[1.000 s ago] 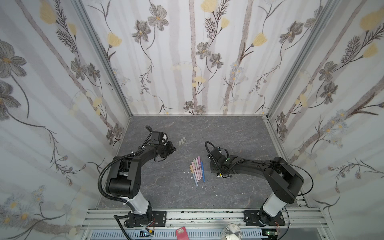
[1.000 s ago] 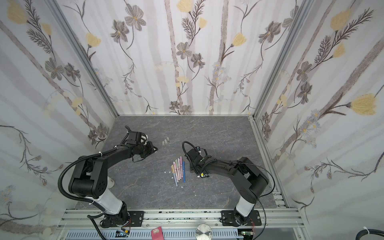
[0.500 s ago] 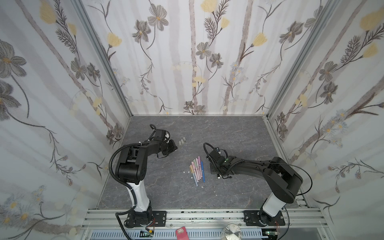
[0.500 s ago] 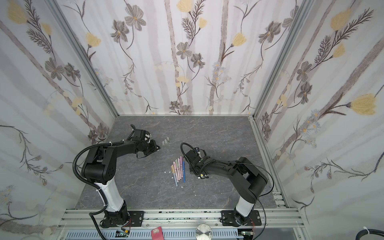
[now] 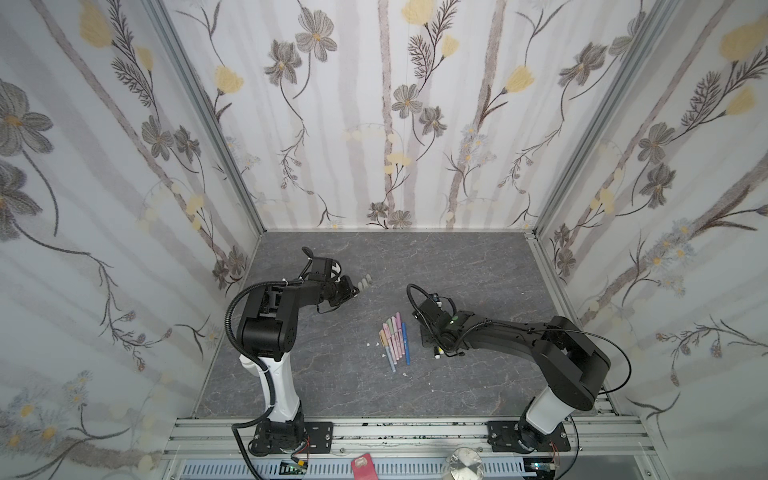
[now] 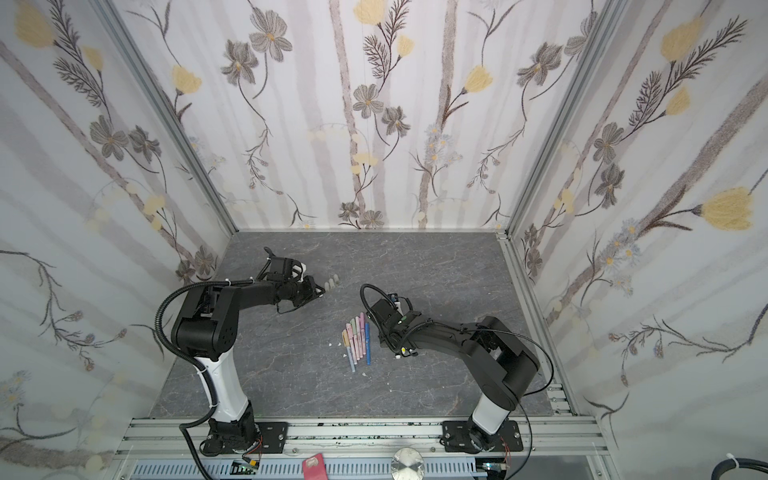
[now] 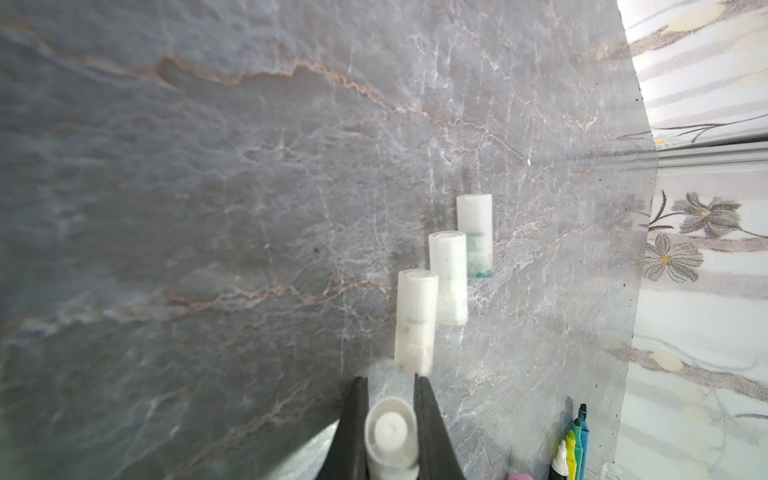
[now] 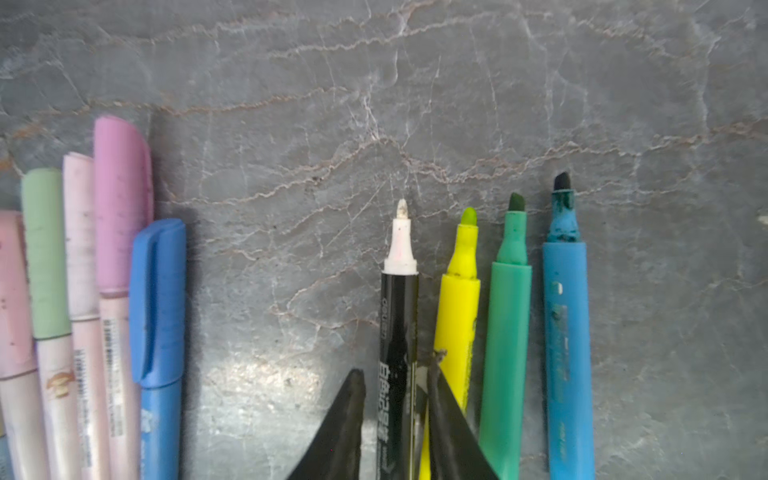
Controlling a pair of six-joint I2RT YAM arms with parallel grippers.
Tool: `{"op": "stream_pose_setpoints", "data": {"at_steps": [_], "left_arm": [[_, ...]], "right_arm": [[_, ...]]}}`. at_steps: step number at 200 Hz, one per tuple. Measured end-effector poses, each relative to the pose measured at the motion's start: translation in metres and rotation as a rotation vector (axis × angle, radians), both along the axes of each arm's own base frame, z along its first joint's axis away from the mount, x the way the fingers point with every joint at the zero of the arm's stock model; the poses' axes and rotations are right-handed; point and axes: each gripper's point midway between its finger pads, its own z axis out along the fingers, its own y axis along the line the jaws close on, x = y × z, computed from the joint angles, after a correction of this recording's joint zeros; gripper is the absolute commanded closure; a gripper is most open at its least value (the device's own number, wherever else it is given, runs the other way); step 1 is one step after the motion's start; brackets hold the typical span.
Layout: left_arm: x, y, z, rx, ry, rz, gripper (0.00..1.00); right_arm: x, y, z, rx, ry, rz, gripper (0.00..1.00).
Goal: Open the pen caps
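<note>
Three whitish, see-through caps lie touching in a stepped row on the tabletop. A fourth white cap is pinched between the left fingers. Four pens lie side by side with bare tips: the black-and-white pen, yellow pen, green pen and blue pen. Apart from them lies a row of capped pens with pink, green, purple and blue caps on.
</note>
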Motion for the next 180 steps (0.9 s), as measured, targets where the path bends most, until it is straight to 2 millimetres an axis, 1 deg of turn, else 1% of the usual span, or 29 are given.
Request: {"op": "stream_pose_setpoints", "data": {"at_steps": [56,110,147,180], "left_arm": [[0.004,-0.002,0.0,-0.01,-0.006,0.002,0.83],[0.006,-0.003,-0.003,-0.013,-0.008,0.0,0.77],[0.006,-0.003,-0.001,-0.017,-0.015,-0.003,0.71],[0.006,-0.003,-0.001,-0.016,-0.02,-0.002,0.71]], "right_arm": [[0.002,-0.003,0.013,-0.002,-0.03,-0.006,0.72],[0.004,-0.002,0.032,0.031,-0.068,0.0,0.72],[0.004,-0.002,0.033,0.033,-0.068,0.001,0.72],[0.004,-0.001,0.033,0.034,-0.067,0.002,0.72]]}}
